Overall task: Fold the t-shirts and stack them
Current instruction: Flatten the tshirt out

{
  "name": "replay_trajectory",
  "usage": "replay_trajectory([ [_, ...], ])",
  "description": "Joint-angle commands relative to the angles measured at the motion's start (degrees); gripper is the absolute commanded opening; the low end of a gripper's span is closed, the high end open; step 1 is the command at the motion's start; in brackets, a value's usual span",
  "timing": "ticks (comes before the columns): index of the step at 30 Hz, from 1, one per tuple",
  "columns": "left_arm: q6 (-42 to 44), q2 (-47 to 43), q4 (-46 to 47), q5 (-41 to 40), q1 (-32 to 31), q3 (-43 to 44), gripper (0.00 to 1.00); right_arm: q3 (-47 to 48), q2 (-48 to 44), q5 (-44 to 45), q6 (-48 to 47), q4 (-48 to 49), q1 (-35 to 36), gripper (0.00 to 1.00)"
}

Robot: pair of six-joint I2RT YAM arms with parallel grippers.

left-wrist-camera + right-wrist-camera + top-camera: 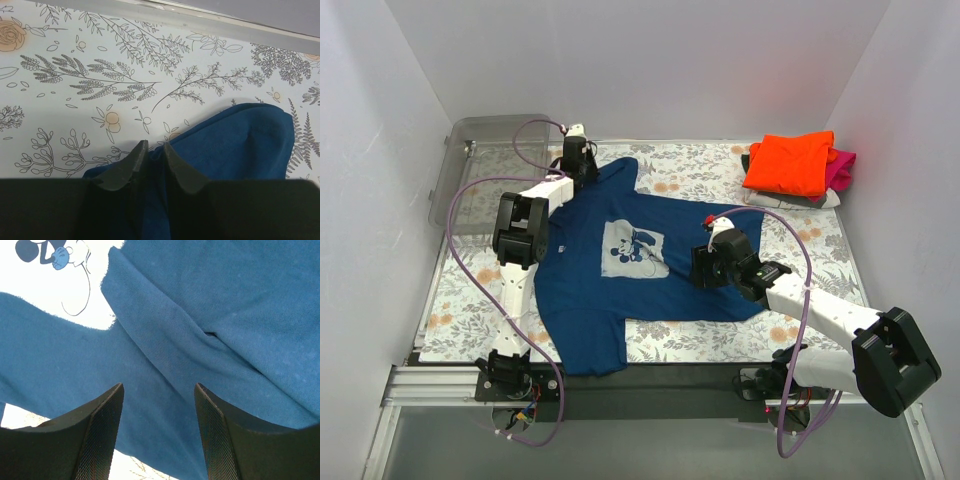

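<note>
A navy blue t-shirt (610, 300) with a pale grey cartoon print (634, 250) lies spread on the floral table cover. My left gripper (582, 172) is at its far left sleeve, shut on the navy cloth (235, 145); a pinch of fabric sits between its fingers (131, 162). My right gripper (705, 268) is open, low over the shirt's right side, with navy cloth (165, 355) and part of the print (55, 270) under it. A folded stack sits far right: orange shirt (790, 162) on top, magenta (842, 168) and greyish (790, 200) below.
A clear plastic bin (485, 165) stands at the far left corner. White walls close in the table on three sides. The floral cover (800, 240) shows between the navy shirt and the stack. Purple cables (470, 260) loop from both arms.
</note>
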Motion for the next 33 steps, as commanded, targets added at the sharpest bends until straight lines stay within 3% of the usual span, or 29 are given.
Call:
replay_trajectory([
  [1,0.35,-4.15,1.33,-0.5,0.19,-0.75,0.17,2.06,0.17,-0.2,-0.28,2.15,0.1,0.53],
  [9,0.62,-3.45,1.06,-1.29,0.19,0.65,0.03,2.06,0.61,-0.64,-0.28,2.33,0.01,0.53],
  [23,5.62,4.45,1.59,-2.35,1.15,14.27,0.01,2.59,1.93,-0.73,-0.46,2.41,0.1,0.53],
  [25,7.02,5.69,2.38,-2.34,1.15,15.85,0.13,2.68,2.02,-0.38,-0.46,2.33,0.1,0.53],
  [26,7.29,6.74,2.29,-2.69,1.15,16.56,0.32,2.68,2.02,-0.29,-0.46,2.33,0.1,0.53],
  [29,7.74,7.19,2.56,-3.84,1.15,17.79,0.68,2.68,1.58,0.5,-0.37,2.33,0.1,0.53],
  [30,7.65,6.93,2.82,-3.93,1.15,17.79,0.86,2.85,1.58,0.85,-0.37,2.41,0.1,0.53],
  [33,7.56,4.21,3.17,-2.96,0.98,17.44,0.88,3.38,0.97,1.64,-0.46,2.33,0.01,0.53],
])
